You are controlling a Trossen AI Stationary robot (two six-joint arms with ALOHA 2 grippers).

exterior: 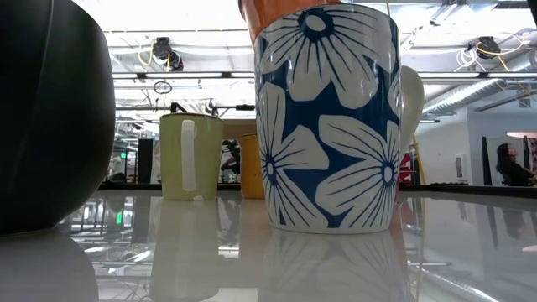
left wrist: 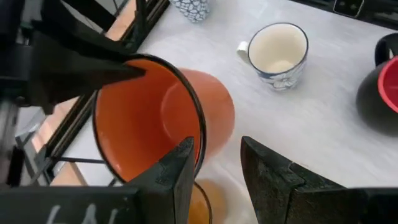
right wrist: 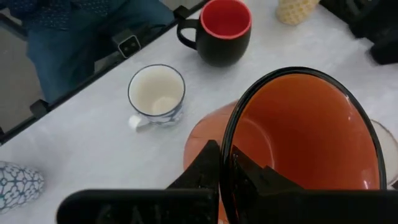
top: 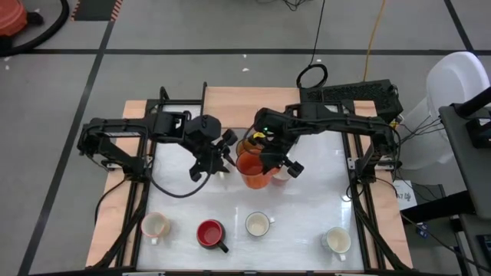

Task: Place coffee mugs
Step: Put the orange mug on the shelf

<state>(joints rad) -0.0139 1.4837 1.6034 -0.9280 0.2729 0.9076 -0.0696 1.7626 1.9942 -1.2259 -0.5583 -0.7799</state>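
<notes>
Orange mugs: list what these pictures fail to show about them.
- High view: the orange mugs overlap under the right hand; stacked or side by side is unclear.
- Low view: the blue flowered mug blocks all but an orange sliver.
- Right wrist view: only one orange mug shows; its handle is unseen.

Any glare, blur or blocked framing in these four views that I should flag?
High view: even light, white tabletop bright. Low view: the blue-and-white flower-patterned ceramic mug and a dark rounded mug crowd the lens; ceiling lights reflect in the glossy table. Left wrist view: the orange mug with a dark rim looks soft, close to the lens. Right wrist view: an orange mug fills much of the frame.
</notes>
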